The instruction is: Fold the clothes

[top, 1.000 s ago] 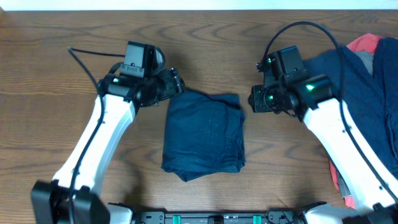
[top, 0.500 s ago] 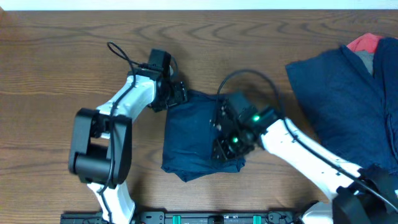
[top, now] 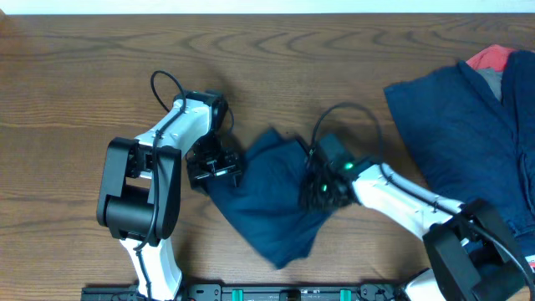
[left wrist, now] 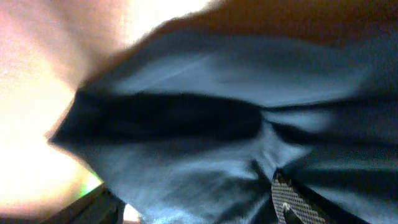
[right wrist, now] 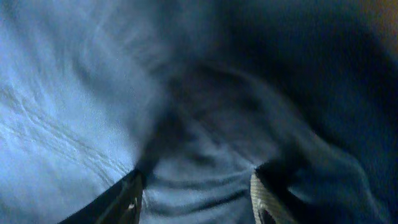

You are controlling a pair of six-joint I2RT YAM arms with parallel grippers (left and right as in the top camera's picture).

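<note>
A folded dark navy garment [top: 267, 201] lies skewed on the wooden table [top: 84, 100], one corner pointing to the front. My left gripper [top: 216, 167] is at its left corner. In the left wrist view the gripper [left wrist: 193, 205] has layered navy fabric [left wrist: 205, 118] filling the gap between its fingers. My right gripper [top: 322, 188] is on the garment's right side. In the right wrist view its parted fingers are over wrinkled navy cloth [right wrist: 74, 112]. A pile of other navy clothes [top: 460, 125] lies at the right, with a coral-red and grey piece [top: 493, 58] at its far edge.
The pile at the right reaches the table's right and front edges. Black cables loop above both wrists. The arm bases stand at the table's front edge [top: 267, 293].
The folded garment has been turned and dragged toward the front, from square to diagonal. My left gripper moved toward the front with its corner. My right gripper moved toward the front and slightly left.
</note>
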